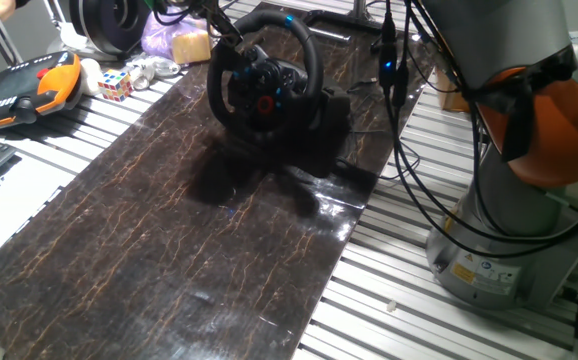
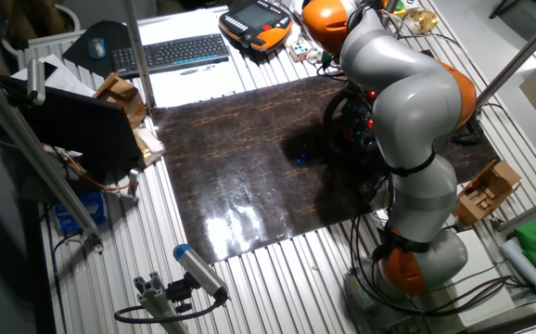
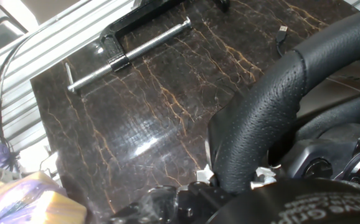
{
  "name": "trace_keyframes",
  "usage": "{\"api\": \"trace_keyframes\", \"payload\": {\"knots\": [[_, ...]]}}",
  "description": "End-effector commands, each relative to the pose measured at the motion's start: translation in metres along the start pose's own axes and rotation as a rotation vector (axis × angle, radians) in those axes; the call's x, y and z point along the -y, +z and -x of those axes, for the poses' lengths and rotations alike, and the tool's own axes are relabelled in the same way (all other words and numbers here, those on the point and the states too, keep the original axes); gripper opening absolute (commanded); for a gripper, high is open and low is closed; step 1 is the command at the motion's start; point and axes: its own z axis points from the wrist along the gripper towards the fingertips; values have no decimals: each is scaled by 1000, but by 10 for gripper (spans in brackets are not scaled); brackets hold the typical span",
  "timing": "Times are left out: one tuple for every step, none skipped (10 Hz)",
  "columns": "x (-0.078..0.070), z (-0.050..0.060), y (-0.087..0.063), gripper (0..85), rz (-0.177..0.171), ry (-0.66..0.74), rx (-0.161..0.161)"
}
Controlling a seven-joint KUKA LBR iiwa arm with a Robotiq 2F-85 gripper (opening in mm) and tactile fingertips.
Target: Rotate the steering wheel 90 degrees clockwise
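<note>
Steering wheel [image 1: 265, 80] stands at the far end of the dark marble slab [image 1: 169, 240]. Gripper [image 3: 236, 180] is clamped on its rim near 10 o'clock. We should sweep the grip clockwise along the rim's arc, keeping the clamp firm so leather does not slip

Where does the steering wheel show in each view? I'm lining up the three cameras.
One fixed view: steering wheel, upper centre, on the dark marble-patterned board.
Other fixed view: right of centre, largely hidden behind the arm.
Hand view: its rim fills the right side.
Shared landmark: the board.
</note>
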Motion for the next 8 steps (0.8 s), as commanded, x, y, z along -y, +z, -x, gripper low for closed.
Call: {"api": "trace_keyframes", "payload": {"knots": [[0, 0, 0, 7, -1, 0, 2], [0, 0, 0, 7, 0, -3, 1], [0, 0, 0, 7, 1, -6, 0], [0, 0, 0, 7, 3, -6, -1], [0, 0, 0, 7, 1, -6, 0], [0, 0, 0, 7, 2, -9, -2], [0, -1, 0, 7, 7, -9, -2], [0, -1, 0, 83, 8, -14, -7]]}}
